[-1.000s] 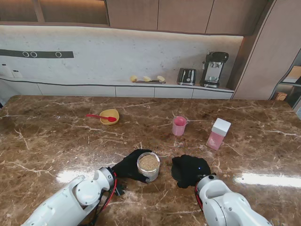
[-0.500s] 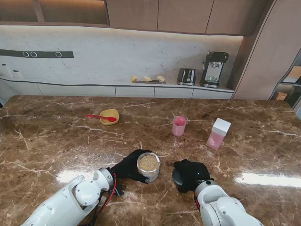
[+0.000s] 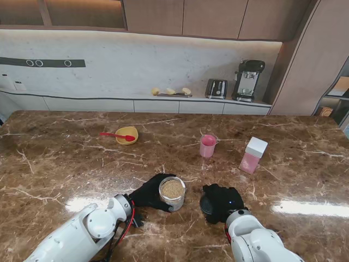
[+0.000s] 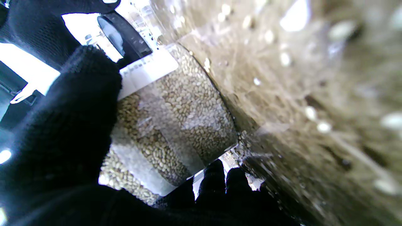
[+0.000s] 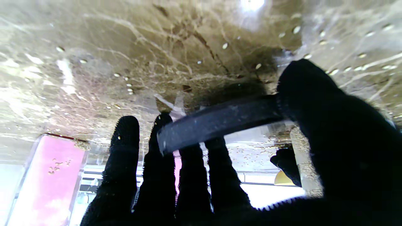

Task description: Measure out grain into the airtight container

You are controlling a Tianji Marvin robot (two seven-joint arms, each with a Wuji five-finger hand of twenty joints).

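A clear glass jar filled with brown grain stands open on the marble table near me. My left hand, in a black glove, is wrapped around its side; the left wrist view shows the fingers pressed on the grain-filled jar. To the right of the jar, my right hand is partly open around a dark round lid. In the right wrist view the lid is pinched between thumb and fingers, tilted just off the table.
Farther from me stand a pink cup and a pink container with a white cap. A yellow bowl with a red spoon sits at the far left. Toaster and coffee machine stand on the back counter.
My right hand has opened a little around the dark lid and drawn it slightly nearer to me, its edge now showing. The left hand and jar have not moved.
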